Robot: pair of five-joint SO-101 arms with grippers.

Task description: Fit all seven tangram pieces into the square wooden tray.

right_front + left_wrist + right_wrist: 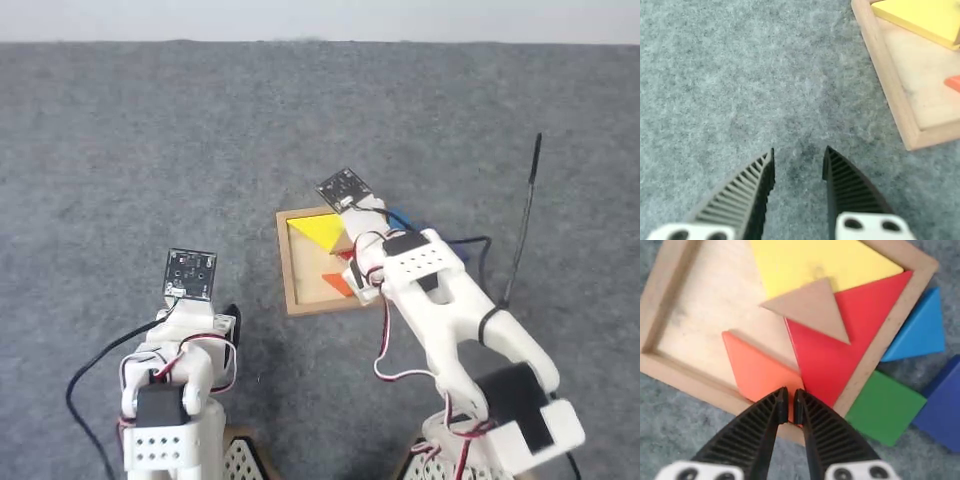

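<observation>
Wooden tray holds yellow triangle, red triangle, orange parallelogram and tan triangle; right gripper almost closed, empty; left gripper spread, empty.

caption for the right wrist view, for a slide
Right tool over the orange parallelogram in the wooden tray, beside the red triangle and yellow piece; green piece and light blue triangle lie outside.

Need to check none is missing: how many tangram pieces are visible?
7. In the tray: yellow, red, orange, and tan lying over yellow and red. Outside, beside it: light blue, green, dark blue.
</observation>
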